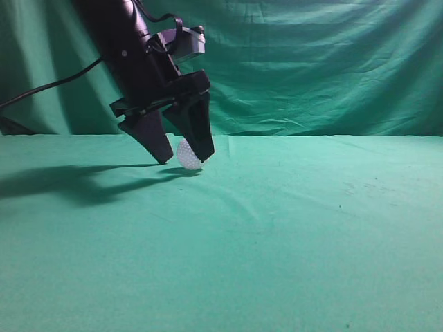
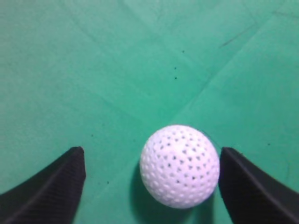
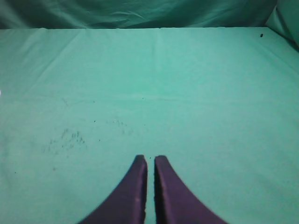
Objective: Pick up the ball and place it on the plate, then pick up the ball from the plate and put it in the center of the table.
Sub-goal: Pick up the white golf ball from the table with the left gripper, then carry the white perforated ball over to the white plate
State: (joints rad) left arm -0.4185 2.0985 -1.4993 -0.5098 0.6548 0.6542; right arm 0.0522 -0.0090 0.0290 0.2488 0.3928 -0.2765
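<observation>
Now we see the ball [image 2: 180, 166] sitting on the bench [image 1: 311, 228], between the left gripper [image 1: 185, 160] jaws, which stand apart, the ball nearer one side. No plate shows anywhere, so which step this is we cannot say. The right gripper [image 3: 149, 161] hovers, jaws nearly together. Next, we judge, calls for a centred squeeze.

White dimpled ball [image 2: 180, 166], teal-green table [image 1: 291, 228], black left gripper [image 1: 183, 158], darker green backdrop [image 1: 325, 62]
</observation>
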